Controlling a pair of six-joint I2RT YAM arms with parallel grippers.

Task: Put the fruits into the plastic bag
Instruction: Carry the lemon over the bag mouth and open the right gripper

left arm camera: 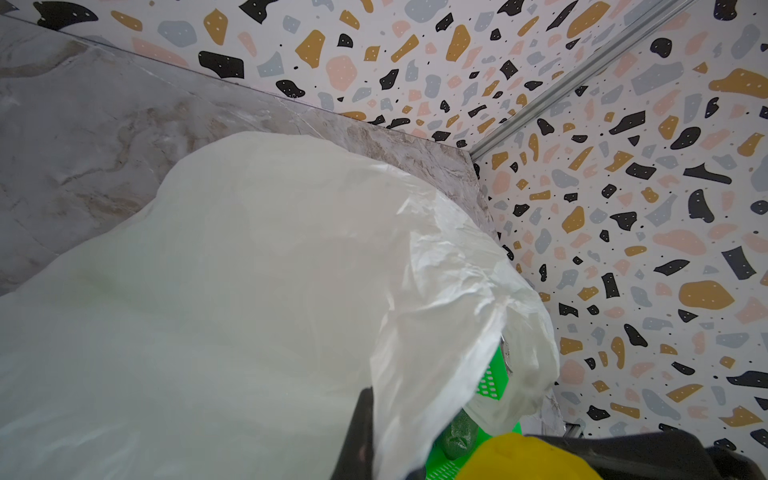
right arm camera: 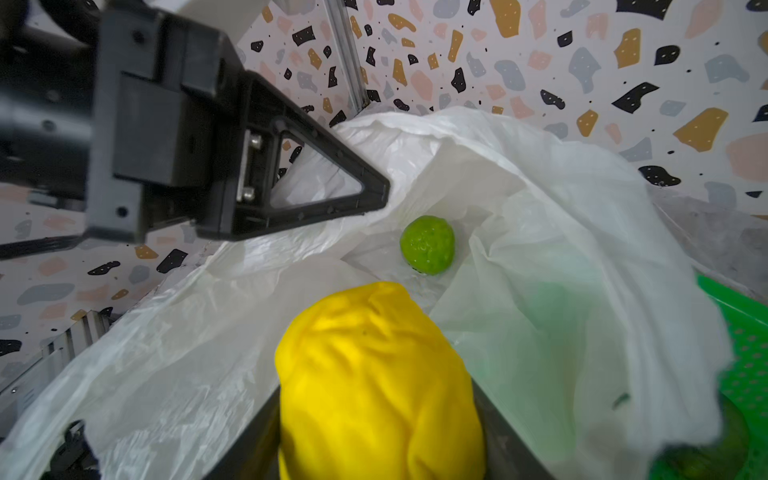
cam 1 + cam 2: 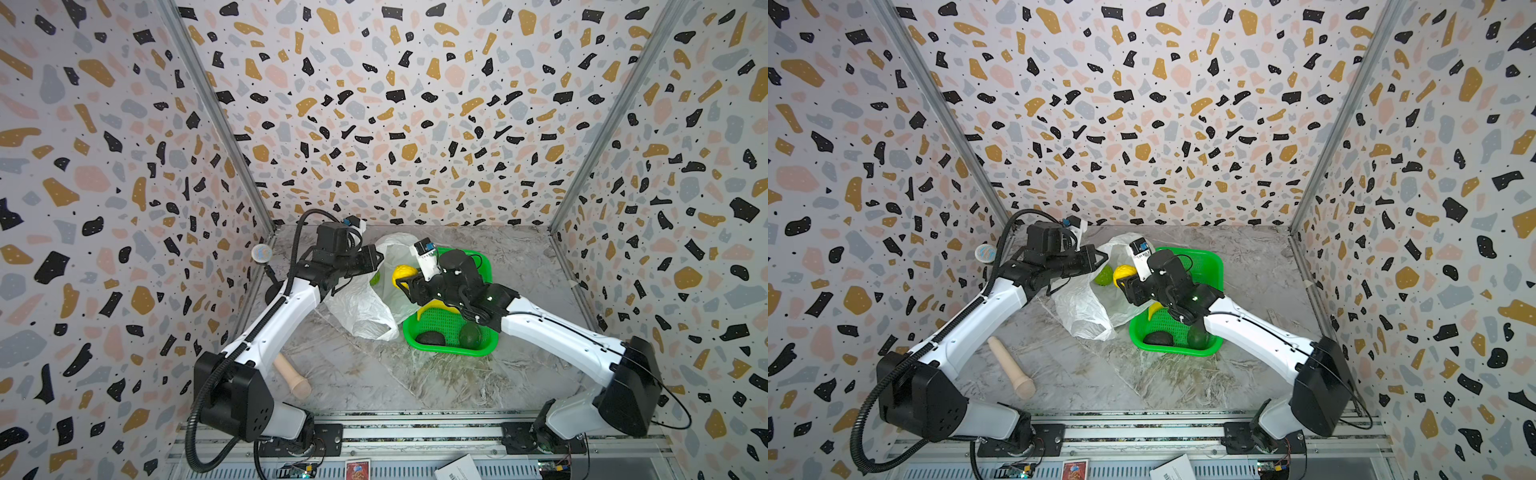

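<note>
Releasing lemon (image 2: 374, 374); plastic bag (image 2: 540, 199) (gaping) below

Three walls (image 3: 407, 104) printed with a terrazzo pattern of black, ochre, pink and grey flecks on white enclose the table (image 3: 374, 382). They meet at two bare aluminium corner posts (image 3: 220, 124). The table's top is grey, marbled and faintly glossy. A metal rail (image 3: 415, 434) runs along its front edge. The light is soft and even.

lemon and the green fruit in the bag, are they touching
Apart. The right wrist view shows it: a stretch of white bag lies in plain sight between the lemon and the green fruit, which rests deeper inside.
</note>
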